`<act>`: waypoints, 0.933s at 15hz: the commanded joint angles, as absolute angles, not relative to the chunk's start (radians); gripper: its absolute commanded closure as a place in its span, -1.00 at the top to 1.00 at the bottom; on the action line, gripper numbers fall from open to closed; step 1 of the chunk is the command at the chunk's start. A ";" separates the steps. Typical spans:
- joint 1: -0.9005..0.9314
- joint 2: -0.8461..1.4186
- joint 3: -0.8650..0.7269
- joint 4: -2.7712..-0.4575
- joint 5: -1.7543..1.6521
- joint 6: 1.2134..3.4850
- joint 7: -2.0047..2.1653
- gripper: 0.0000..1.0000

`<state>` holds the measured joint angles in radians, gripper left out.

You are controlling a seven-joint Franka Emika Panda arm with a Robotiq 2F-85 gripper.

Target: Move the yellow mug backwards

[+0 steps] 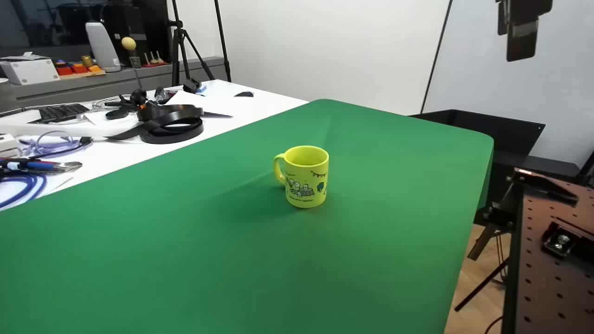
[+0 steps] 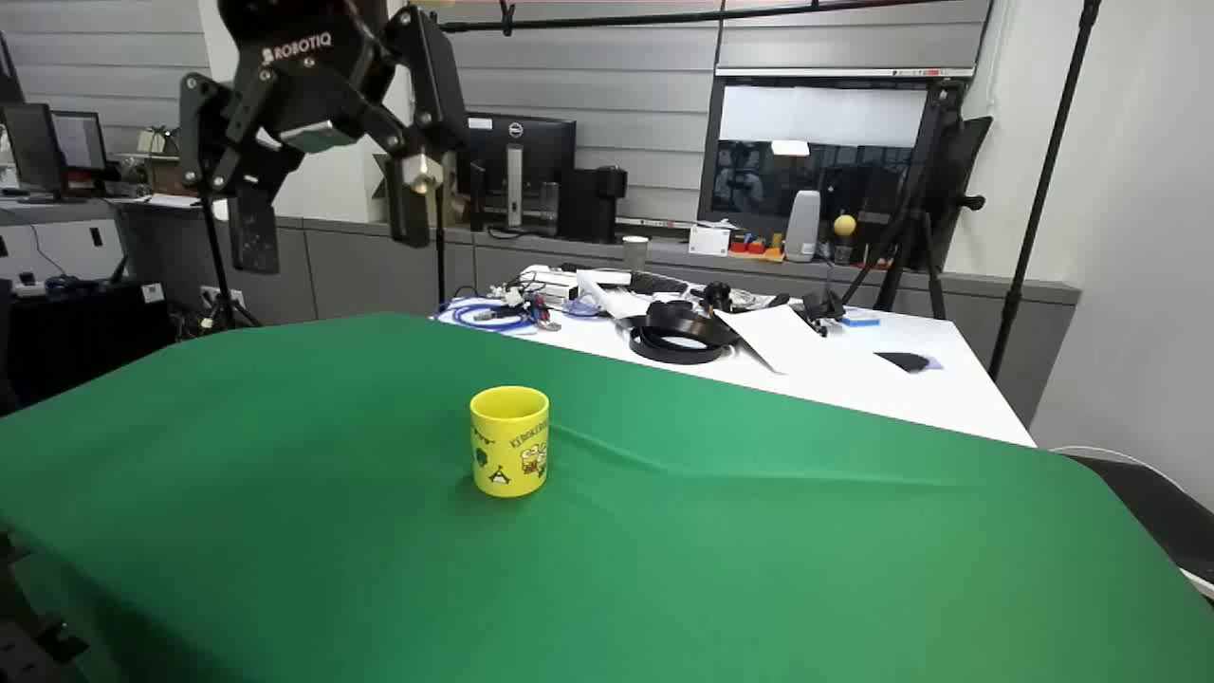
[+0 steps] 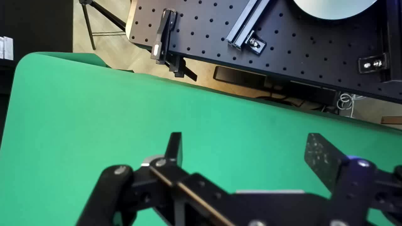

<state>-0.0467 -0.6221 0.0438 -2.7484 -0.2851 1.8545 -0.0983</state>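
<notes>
The yellow mug [image 1: 306, 181] stands upright on the green-covered table [image 1: 195, 264], with its loop handle pointing left in this exterior view. The mug also shows in an exterior view [image 2: 509, 444], where its handle is hidden. It is out of the wrist view. My gripper [image 2: 332, 237] is open and empty, high above the table and apart from the mug. Only part of the gripper shows at the top right in an exterior view [image 1: 520, 35]. In the wrist view the two fingers of the gripper [image 3: 245, 144] are wide apart over bare green cloth.
A white table [image 2: 816, 375] with cables, tools and a black strap roll [image 1: 171, 130] adjoins the green table. A perforated dark metal plate [image 3: 207, 28] lies beyond the green table's edge, across a gap. Tripods [image 1: 181, 46] stand behind the white table.
</notes>
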 commanded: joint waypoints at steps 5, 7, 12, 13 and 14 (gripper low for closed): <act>-0.028 -0.621 0.027 -2.746 -0.293 1.849 -0.090 1.00; -0.028 -0.622 0.027 -2.746 -0.293 1.849 -0.090 1.00; -0.028 -0.621 0.027 -2.746 -0.293 1.849 -0.090 1.00; -0.030 -0.611 0.030 -2.741 -0.297 1.848 -0.081 1.00; -0.030 -0.589 0.032 -2.735 -0.300 1.871 -0.071 1.00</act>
<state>-0.0436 -0.6210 0.0416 -2.7484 -0.2853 1.8549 -0.0983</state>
